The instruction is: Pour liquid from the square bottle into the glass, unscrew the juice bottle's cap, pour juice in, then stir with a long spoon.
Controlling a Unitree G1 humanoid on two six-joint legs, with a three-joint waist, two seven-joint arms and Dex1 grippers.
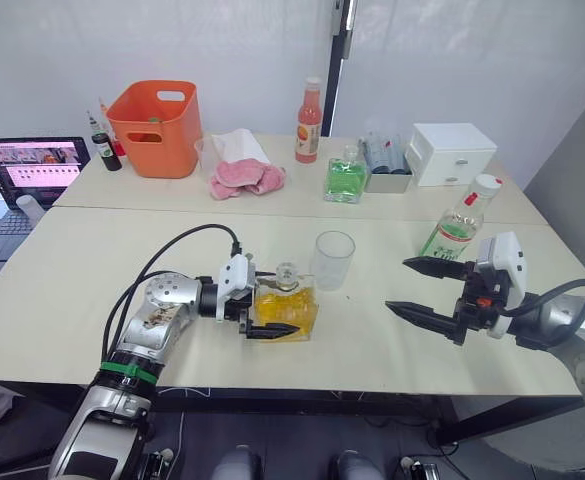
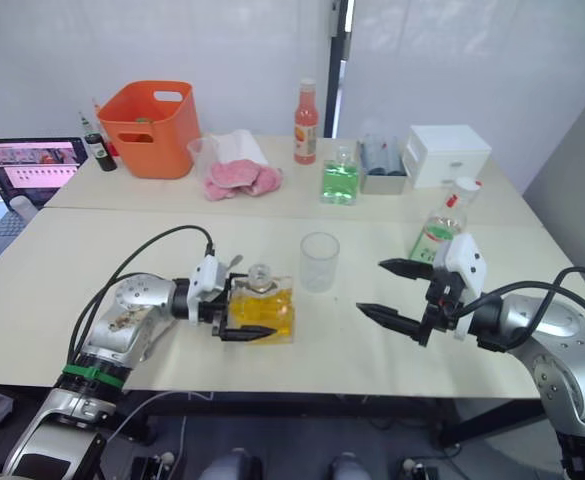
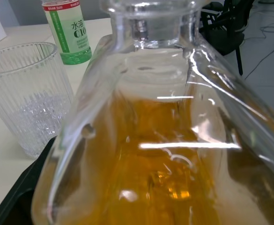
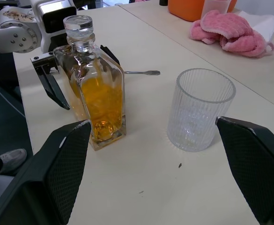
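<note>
With the left gripper (image 1: 268, 315) open around the square bottle (image 1: 285, 304), upright on the surface at eight o'clock of the glass (image 1: 333, 260), and the right gripper (image 1: 420, 289) wide open and empty, the stoppered bottle could slip when tilted.

soft, even light is falling from overhead, leaving only faint shadows on the pale cream table (image 1: 92, 270). bright streaks of glare are crossing the clear square glass decanter of orange-yellow liquid (image 3: 165, 154) standing loosely between the left fingers, where its near shoulders are blurring out of focus.
</note>
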